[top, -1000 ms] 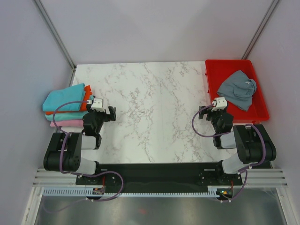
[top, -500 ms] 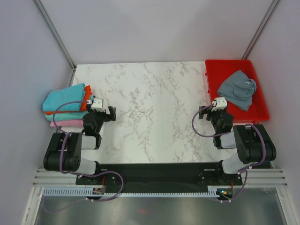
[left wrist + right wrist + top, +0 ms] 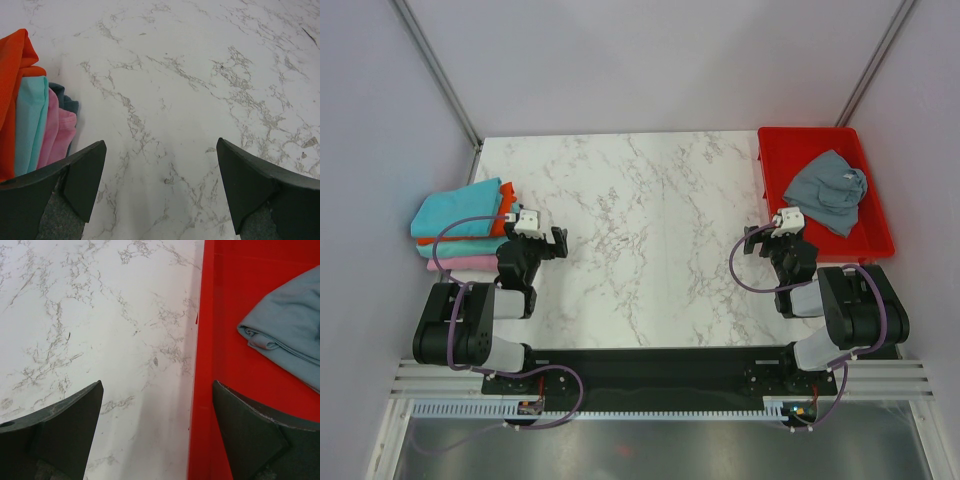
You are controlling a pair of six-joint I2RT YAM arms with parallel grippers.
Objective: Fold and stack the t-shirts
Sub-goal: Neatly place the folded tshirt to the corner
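Nothing moved. Left claw (image 3: pixel 557 241) wide, shirt stack (image 3: pixel 460 226) just left; right claw (image 3: pixel 752 241) wide, grey shirt (image 3: pixel 827 190) beyond, right.

L tool (image 3: pixel 556 242), R tool (image 3: pixel 751 240) wide open, empty.

White marble-veined table (image 3: pixel 650 200) lay between left gripper (image 3: pixel 558 242) and right gripper (image 3: pixel 748 241); pale lilac walls (image 3: pixel 650 60) stood beyond both.

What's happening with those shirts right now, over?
Left claw open, empty. Right claw open, empty. Grey t-shirt crumpled in red tray; stack of folded t-shirts by left claw. Nothing in the way.
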